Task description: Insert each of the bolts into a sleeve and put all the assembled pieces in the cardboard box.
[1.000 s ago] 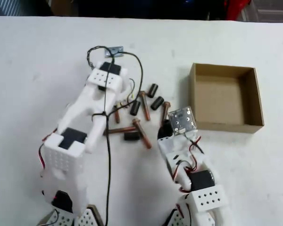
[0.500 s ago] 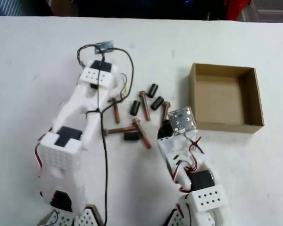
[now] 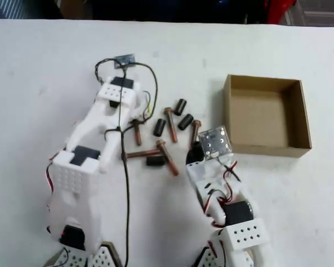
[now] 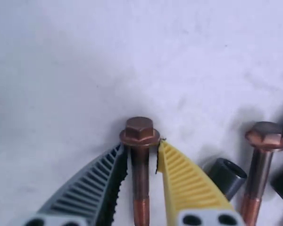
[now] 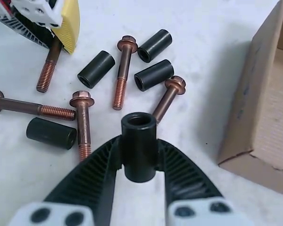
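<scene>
Fingers (image 5: 96,167) of the right gripper (image 5: 138,150), dark and ribbed, are closed onto the held sleeve (image 5: 139,132), a black tube gripped lengthwise with its open bore showing past the tips. Reading the high view as a clock with twelve at the far table edge, this gripper sits nearest the arm bases, at about five o'clock of the parts scattered on the white table (image 3: 39,61). Just beyond it a low sleeve (image 3: 155,161) lies on its side, with a slanted bolt (image 3: 167,158) just beside it at three o'clock and a crosswise bolt (image 3: 142,154) just beside it at eleven. Farther out, a tilted bolt (image 3: 195,132) points its hex head toward one o'clock. At the scatter's middle a long bolt (image 3: 171,125) lies flanked by a first sleeve (image 3: 160,127) at its nine o'clock and a second sleeve (image 3: 185,122) at its three; a far sleeve (image 3: 181,106) lies at its one o'clock. At the scatter's nine o'clock the left gripper (image 4: 141,146) hangs over a copper straddled bolt (image 4: 140,176) lying on the table. Its grey and yellow fingers stand narrow on either side of the shank, just below the hex head, with a thin gap on each side. At three o'clock of the scatter and two o'clock of the right gripper, the cardboard box (image 3: 270,149) sits open-topped, apart from the loose parts.
</scene>
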You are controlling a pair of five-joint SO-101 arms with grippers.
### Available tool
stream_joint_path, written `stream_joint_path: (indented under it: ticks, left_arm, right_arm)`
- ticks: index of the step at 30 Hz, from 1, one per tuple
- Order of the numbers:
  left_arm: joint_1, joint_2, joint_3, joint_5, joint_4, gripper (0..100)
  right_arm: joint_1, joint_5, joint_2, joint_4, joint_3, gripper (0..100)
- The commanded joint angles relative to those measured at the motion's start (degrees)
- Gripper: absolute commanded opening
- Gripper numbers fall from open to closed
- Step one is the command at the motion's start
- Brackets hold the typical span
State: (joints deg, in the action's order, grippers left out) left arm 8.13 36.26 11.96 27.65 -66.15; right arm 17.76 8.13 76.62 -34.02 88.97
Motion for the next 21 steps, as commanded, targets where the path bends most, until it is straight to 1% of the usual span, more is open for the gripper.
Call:
stream_joint_path:
  ticks: [1, 16, 18, 20, 21]
  left_arm:
    - [-0.6, 0.3, 3.9, -0.4, 0.9, 14]
    - [-1.0, 0.4, 4.0, -0.7, 0.8, 13]
    - [-1.4, 0.4, 4.0, -0.7, 0.8, 10]
    - [-2.0, 0.5, 4.0, -0.7, 0.8, 3]
    - [-2.1, 0.5, 4.0, -0.7, 0.8, 1]
  right_arm:
    - [-0.5, -0.1, 1.1, 1.0, -0.5, 1.7]
    - [-0.5, -0.1, 1.1, 1.0, -0.5, 1.7]
    - [-0.5, -0.1, 1.1, 1.0, -0.5, 1.7]
    - [-0.5, -0.1, 1.1, 1.0, -0.5, 1.7]
    - [-0.5, -0.1, 1.1, 1.0, -0.5, 1.7]
